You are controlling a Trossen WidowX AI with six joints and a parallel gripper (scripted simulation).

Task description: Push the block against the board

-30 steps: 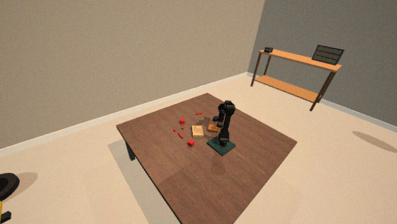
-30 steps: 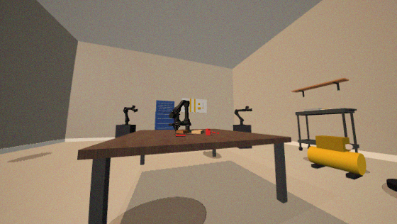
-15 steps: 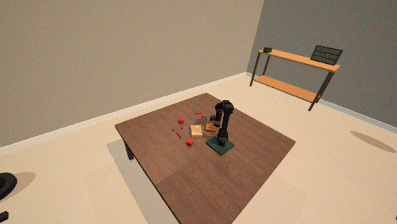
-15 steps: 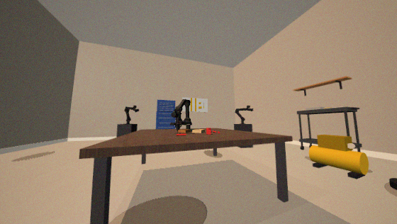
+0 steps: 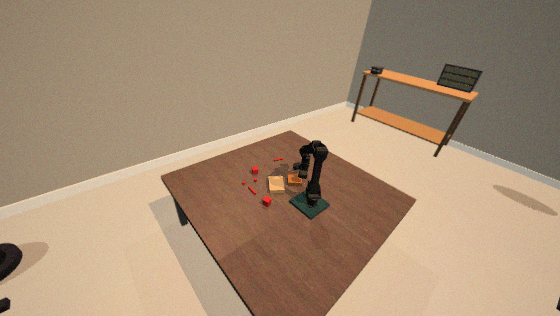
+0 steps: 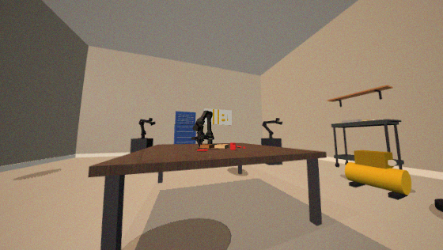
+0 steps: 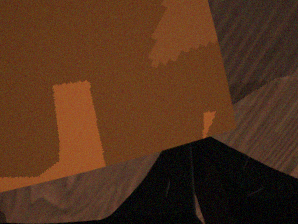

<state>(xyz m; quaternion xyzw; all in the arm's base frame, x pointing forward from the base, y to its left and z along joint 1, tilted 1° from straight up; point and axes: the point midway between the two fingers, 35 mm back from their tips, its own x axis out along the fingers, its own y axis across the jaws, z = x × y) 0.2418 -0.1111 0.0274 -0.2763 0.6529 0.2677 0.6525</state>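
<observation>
An orange-brown flat wooden piece (image 5: 293, 182) (image 6: 206, 146) (image 7: 125, 100) lies on the table in front of the arm. A pale wooden piece (image 5: 276, 184) (image 6: 221, 146) lies beside it, with a narrow gap between them in the top view. Which is the square block and which is the board I cannot tell for sure. My gripper (image 5: 303, 176) (image 6: 199, 145) (image 7: 184, 140) is shut and empty, pointing down at the orange-brown piece's near edge, close to one corner. Whether the fingertips touch it is unclear. The pale piece is out of the wrist view.
A red cube (image 5: 255, 170) and a red stick (image 5: 278, 159) lie beyond the pieces. Another red cube (image 5: 267, 201), a red stick (image 5: 252, 190) and small red bits (image 5: 243, 183) lie left of the pale piece. The arm stands on a dark green base plate (image 5: 298, 203).
</observation>
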